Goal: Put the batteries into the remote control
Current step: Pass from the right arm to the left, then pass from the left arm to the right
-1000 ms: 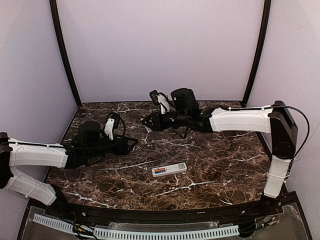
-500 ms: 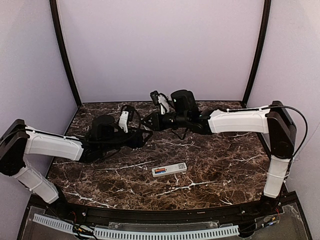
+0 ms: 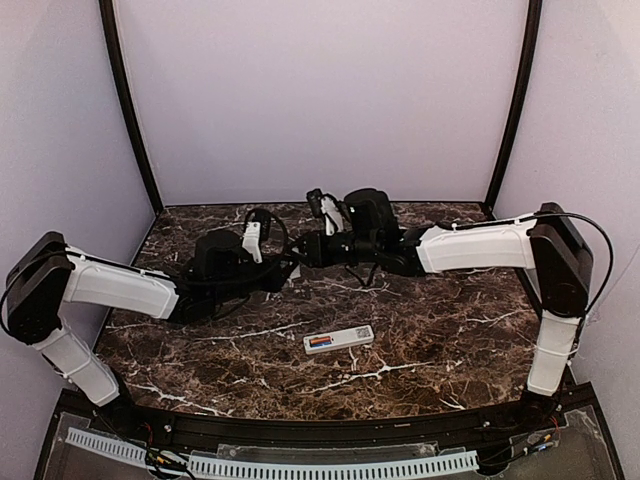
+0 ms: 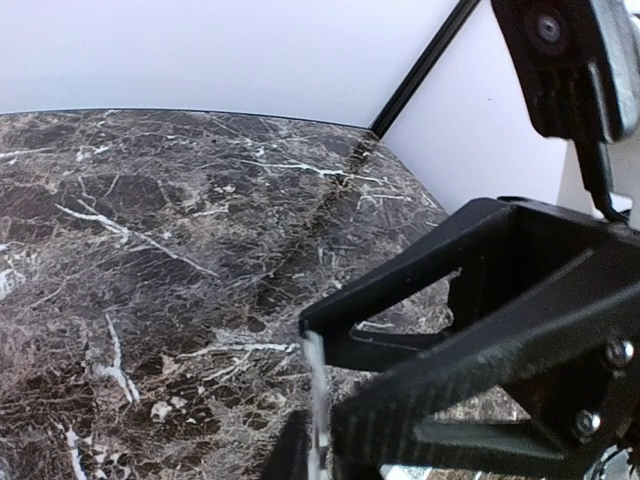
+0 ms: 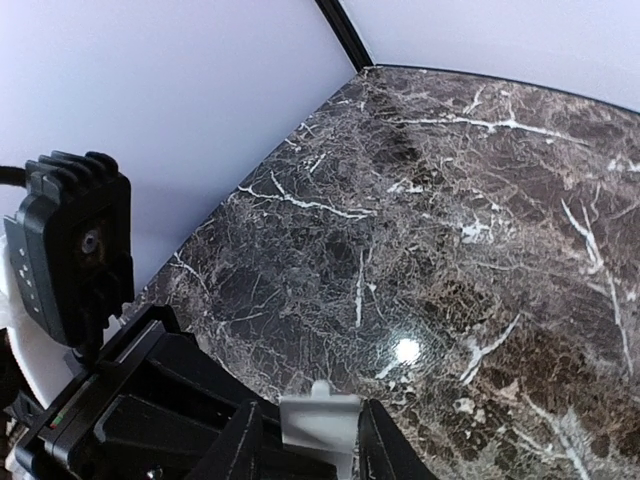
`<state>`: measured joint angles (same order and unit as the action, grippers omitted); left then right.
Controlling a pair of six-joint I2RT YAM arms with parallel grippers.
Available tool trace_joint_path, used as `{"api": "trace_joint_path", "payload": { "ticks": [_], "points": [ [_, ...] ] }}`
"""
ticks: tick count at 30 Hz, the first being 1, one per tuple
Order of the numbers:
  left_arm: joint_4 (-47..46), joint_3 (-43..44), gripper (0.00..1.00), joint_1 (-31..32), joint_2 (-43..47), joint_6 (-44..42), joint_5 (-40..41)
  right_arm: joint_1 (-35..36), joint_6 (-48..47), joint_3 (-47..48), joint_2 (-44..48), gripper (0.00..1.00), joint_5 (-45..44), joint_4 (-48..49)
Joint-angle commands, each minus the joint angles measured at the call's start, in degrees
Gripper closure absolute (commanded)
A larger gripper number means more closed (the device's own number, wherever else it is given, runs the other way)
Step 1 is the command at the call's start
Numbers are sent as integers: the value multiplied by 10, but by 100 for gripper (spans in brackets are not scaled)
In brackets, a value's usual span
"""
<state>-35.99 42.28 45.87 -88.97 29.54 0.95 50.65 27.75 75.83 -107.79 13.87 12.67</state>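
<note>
The marble table (image 3: 450, 340) carries the remote control (image 3: 338, 340), which lies back upward with its compartment open. Both arms meet in the air well behind the remote, toward the back wall. The right gripper (image 3: 300, 250) is opening around a small white cover (image 5: 320, 422), with a finger on either side. The left gripper (image 3: 287, 268) stands tip to tip with it. Whether it has hold of the cover I cannot tell, because its wrist view shows only the cover's thin edge. The batteries (image 3: 320, 343), one blue and one orange, sit in the remote's end toward the left arm.

The likely risk is the hand-over — if one gripper lets go before the other holds firmly, the cover drops or twists askew. A square code label (image 3: 363, 333) marks the remote's other end — too small to read.
</note>
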Motion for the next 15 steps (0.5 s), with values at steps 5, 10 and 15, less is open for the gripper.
{"api": "trace_joint_path", "payload": {
  "ticks": [5,10,15],
  "points": [
    [9,2,100,-5,28,-17,-27,-39,5,-46,45,43,52,39],
    [109,-3,100,-41,88,-57,-140,-103,-63,-109,132,38,154,12],
    [190,35,100,-71,91,-134,-377,-131,-136,-134,170,50,317,-42]
  ]
}}
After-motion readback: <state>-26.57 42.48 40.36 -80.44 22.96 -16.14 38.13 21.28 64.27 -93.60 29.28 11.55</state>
